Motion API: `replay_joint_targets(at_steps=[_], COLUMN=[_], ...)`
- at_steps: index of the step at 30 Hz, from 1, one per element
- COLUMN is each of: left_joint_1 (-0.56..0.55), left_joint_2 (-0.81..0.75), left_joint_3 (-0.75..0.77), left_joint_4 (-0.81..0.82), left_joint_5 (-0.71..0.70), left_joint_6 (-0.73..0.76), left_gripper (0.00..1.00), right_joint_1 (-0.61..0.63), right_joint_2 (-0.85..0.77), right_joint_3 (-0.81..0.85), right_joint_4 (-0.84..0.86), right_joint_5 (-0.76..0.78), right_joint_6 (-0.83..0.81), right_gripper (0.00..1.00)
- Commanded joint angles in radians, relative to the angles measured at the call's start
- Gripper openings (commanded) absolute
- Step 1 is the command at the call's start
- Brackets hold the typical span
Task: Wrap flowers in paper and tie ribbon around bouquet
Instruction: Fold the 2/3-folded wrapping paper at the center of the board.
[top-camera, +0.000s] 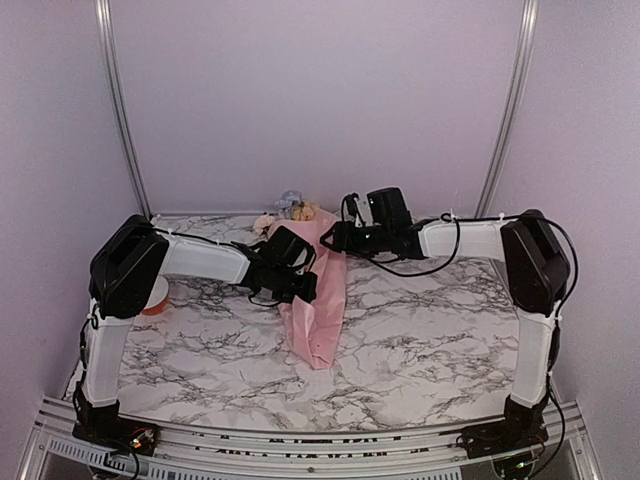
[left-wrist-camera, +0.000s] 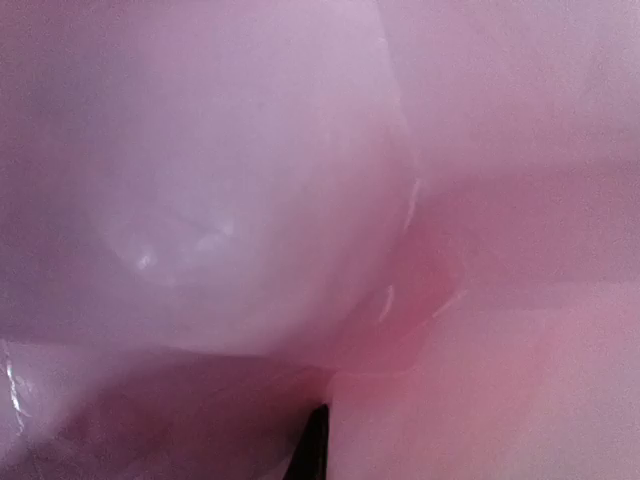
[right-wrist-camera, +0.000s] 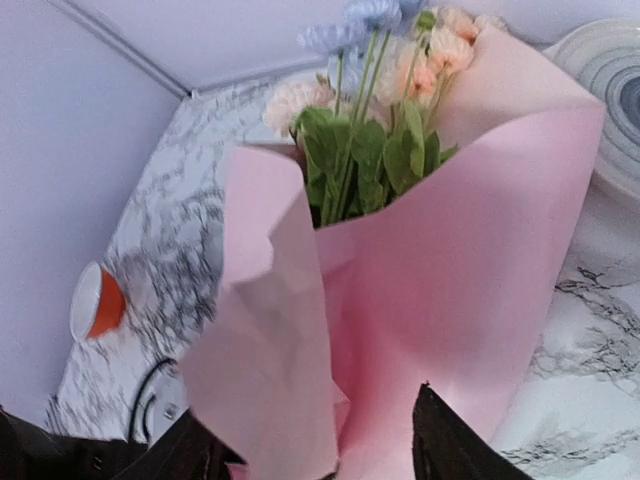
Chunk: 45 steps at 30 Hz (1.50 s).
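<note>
Bouquet (top-camera: 318, 300) rests mid-table, narrow tip near, flowers (right-wrist-camera: 370, 150) far, by the back wall. We see the left gripper (top-camera: 298, 283) clamped on the paper (right-wrist-camera: 480, 260) at its left edge. The right gripper (right-wrist-camera: 315, 415) has its fingers apart, flanking the wrap. Bare marble table (top-camera: 440, 320) spreads to the right; an orange cup (top-camera: 155, 297) sits at the left edge.

a robot lab booth: plain lilac walls (top-camera: 300, 100), aluminium posts (top-camera: 118, 110), marble-print tabletop (top-camera: 430, 330).

Left end effector (top-camera: 303, 287) closed, right end effector (right-wrist-camera: 320, 455) parted
</note>
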Motion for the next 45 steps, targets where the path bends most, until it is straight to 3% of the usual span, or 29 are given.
replay_joint_targets(at_steps=[1,5,7,10,14,22,29,33,40,42,45], left_joint_1=[0.001,0.001,0.000,-0.009,-0.038,-0.157,-0.294,-0.317,-0.238,-0.206,-0.204], left_joint_2=[0.021,0.011,-0.008,-0.055,-0.125,-0.140,-0.140,-0.248,-0.479,-0.464,-0.369], left_joint_3=[0.014,0.012,0.008,0.004,-0.002,-0.002,0.153,0.112,-0.079,-0.108,-0.087], left_joint_4=[-0.040,-0.044,-0.044,-0.044,-0.044,-0.046,-0.203,-0.224,-0.227,-0.226,-0.225], left_joint_5=[-0.008,-0.011,-0.014,-0.024,-0.012,0.121,0.176,0.204,-0.113,-0.214,-0.250], left_joint_6=[0.019,0.027,0.033,0.065,0.115,0.128,0.330,0.386,0.362,0.348,0.367], left_gripper=[0.02,0.15,0.24,0.33,0.38,0.38,0.38,0.37,0.30,0.25,0.17], right_joint_1=[0.004,-0.014,-0.034,-0.059,-0.088,-0.105,-0.124,-0.130,-0.130,-0.129,-0.130], right_joint_2=[0.045,0.049,0.061,0.092,0.128,0.185,0.240,0.249,0.249,0.251,0.252], right_joint_3=[0.038,0.022,0.021,0.050,0.069,0.109,0.158,0.160,0.158,0.160,0.160], right_joint_4=[-0.041,-0.018,-0.009,-0.024,-0.008,0.022,0.014,0.014,0.017,0.020,0.026], right_joint_5=[-0.037,-0.041,-0.047,-0.049,-0.114,-0.136,-0.128,-0.131,-0.136,-0.139,-0.142], right_joint_6=[-0.017,-0.028,-0.035,-0.073,-0.095,-0.109,-0.115,-0.120,-0.122,-0.119,-0.113], right_gripper=[0.53,0.08,0.00,0.00,0.00,0.00,0.00,0.00,0.00,0.00,0.00])
